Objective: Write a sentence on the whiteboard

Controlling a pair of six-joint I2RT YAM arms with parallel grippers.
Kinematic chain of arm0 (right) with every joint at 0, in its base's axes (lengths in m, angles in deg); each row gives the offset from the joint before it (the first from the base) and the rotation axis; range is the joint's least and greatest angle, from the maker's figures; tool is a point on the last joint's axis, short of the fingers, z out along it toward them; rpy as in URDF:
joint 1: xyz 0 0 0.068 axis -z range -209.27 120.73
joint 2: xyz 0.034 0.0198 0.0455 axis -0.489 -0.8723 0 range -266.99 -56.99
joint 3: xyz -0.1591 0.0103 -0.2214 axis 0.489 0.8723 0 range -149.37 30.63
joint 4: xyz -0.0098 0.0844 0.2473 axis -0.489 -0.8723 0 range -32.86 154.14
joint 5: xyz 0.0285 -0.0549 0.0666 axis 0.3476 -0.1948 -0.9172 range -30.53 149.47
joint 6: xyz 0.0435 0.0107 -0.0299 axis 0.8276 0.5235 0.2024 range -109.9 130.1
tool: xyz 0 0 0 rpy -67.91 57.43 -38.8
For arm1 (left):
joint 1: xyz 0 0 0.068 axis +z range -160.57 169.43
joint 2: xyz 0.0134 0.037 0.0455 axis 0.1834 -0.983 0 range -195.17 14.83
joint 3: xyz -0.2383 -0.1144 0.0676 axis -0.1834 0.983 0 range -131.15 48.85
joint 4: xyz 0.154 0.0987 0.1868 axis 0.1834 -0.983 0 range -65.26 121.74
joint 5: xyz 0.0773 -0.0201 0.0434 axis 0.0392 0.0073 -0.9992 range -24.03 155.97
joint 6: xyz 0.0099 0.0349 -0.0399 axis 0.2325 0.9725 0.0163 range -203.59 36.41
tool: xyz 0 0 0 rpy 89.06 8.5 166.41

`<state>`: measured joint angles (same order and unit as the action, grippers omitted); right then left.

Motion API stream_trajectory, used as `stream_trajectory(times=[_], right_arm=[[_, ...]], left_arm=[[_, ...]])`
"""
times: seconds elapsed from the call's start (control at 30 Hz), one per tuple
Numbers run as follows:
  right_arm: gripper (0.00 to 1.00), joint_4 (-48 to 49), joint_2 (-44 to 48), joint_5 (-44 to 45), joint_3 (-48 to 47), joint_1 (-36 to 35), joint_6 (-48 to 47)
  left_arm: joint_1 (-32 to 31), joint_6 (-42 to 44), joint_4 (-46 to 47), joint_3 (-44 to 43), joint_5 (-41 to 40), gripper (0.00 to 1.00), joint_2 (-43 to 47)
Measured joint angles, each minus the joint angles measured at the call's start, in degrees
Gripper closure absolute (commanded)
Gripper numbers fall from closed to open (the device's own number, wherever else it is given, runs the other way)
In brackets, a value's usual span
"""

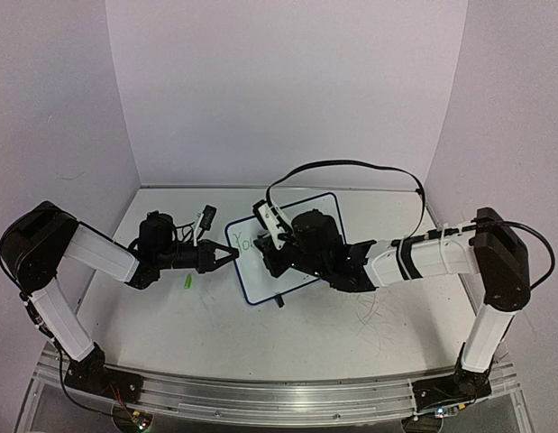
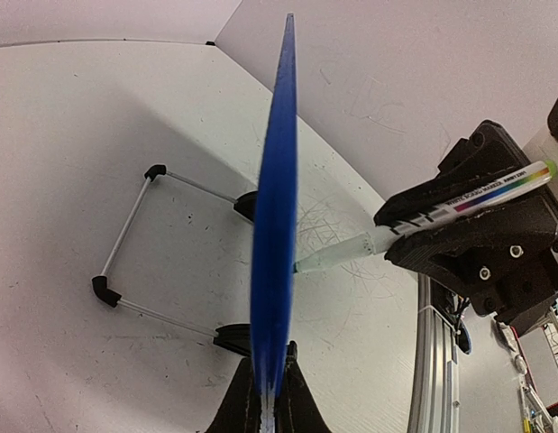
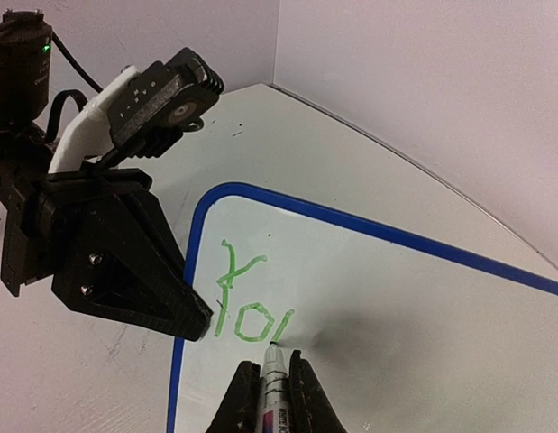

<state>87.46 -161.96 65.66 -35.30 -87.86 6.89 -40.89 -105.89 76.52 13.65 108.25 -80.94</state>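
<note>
A: Starting nearest us, what lies on the table [image 1: 215,334]?
B: We see a small green piece [image 1: 187,281] lying flat. It is just under the left gripper [image 1: 229,255] and a little apart from the board [image 1: 254,275].
A: How does that gripper stand?
B: We find it pinching the board's left rim. In its own wrist view the two fingers [image 2: 297,410] close on the blue edge from both sides.
A: And the right gripper [image 3: 268,397]?
B: It is clamped on the marker [image 3: 273,374], which pokes out between its fingers. The tip touches the white face.
A: Where do we place the board?
B: It is about mid-table, between the two grippers. It is propped on its wire stand [image 2: 125,236], which has black feet, and its face is turned toward the right arm. From above, that arm covers much of it.
A: What writing [image 3: 242,302] can we read?
B: We read a green "Yo" and one more short stroke, close to the rounded corner beside the left gripper. The marker tip rests at the foot of that last stroke.
A: And farther back?
B: We see a black cable [image 1: 351,167] arching over the board, and behind it the pale wall [image 1: 288,90].
</note>
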Motion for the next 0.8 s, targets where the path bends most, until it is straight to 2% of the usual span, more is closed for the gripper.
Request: stream_trajectory(times=[0.8], right_arm=[[1.0, 0.06, 0.0, 3.12, 0.28, -0.57, 0.27]], left_arm=[[0.0, 0.02, -0.35, 0.0, -0.28, 1.0, 0.11]])
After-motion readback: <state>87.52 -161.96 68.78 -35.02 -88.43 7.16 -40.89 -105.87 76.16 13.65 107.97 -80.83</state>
